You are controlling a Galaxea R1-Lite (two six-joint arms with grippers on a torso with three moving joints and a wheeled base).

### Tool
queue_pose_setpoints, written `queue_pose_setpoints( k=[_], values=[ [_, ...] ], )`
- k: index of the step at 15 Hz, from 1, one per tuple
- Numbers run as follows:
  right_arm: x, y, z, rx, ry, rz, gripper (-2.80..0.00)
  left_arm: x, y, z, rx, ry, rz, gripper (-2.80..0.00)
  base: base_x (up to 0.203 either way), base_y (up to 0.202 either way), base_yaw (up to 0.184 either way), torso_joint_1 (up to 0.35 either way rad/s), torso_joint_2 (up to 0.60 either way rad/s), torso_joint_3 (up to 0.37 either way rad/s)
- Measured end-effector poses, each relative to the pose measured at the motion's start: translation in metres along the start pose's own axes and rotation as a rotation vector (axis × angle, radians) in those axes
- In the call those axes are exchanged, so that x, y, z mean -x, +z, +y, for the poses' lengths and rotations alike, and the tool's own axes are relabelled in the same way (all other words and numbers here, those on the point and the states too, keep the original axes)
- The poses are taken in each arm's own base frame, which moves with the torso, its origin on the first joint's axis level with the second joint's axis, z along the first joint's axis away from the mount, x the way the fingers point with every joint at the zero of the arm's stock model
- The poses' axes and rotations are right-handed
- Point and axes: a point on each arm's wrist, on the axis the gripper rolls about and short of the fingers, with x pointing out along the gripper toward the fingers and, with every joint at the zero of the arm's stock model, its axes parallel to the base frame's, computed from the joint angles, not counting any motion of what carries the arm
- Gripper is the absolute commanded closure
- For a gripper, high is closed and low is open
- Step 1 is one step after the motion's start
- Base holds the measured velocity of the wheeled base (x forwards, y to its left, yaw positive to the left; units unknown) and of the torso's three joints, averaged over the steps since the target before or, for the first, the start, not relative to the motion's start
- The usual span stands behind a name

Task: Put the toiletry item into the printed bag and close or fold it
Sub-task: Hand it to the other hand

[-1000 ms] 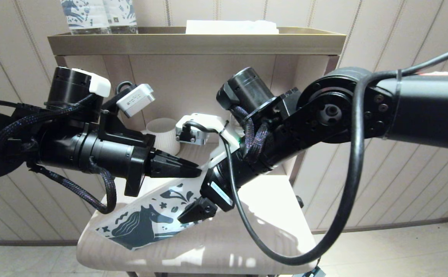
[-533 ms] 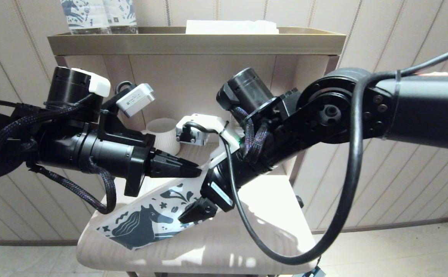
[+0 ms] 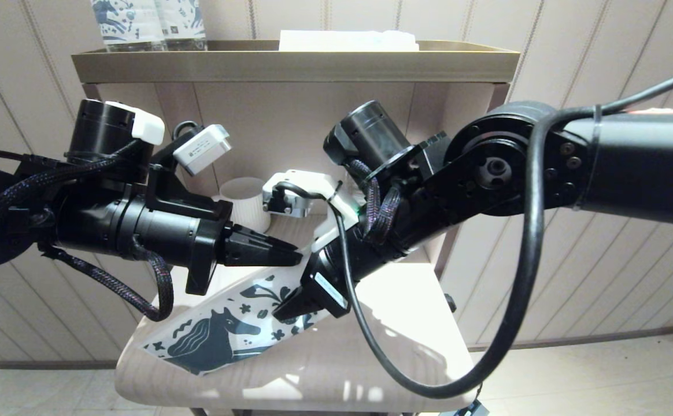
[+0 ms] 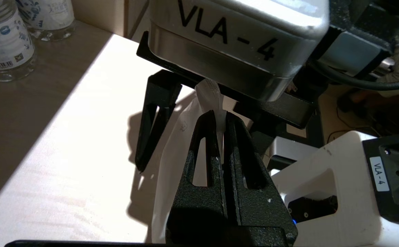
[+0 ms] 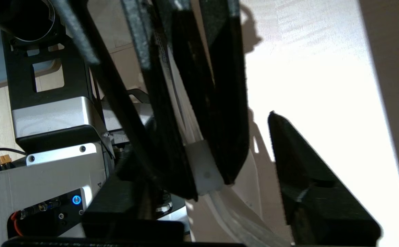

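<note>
Both grippers meet at printed bag (image 3: 221, 329): left gripper (image 3: 296, 257) clenched on its upper edge, right gripper (image 3: 290, 309) spread just below

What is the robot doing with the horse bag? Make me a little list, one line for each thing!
printed bag: white with a dark horse, slanting up off the table
left tool: shut on the bag's top edge
right tool: open, at the bag's right side
toothbrush: cannot see it
white ribbed cup: on the table behind the arms
water bottles: on the top shelf
</note>
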Motion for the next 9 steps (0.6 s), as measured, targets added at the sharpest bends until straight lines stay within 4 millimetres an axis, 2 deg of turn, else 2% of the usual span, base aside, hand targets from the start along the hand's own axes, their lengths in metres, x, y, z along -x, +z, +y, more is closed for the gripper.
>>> queue_pose_setpoints(
  k=[9],
  values=[
    [-0.0004,0.0004,0.0008,0.003,0.003,-0.002,0.0,-0.0004,-0.0007,0.0003,0.003,-0.001,0.002,0.0,0.0,0.0,0.0,0.0,0.0,0.0]
  ],
)
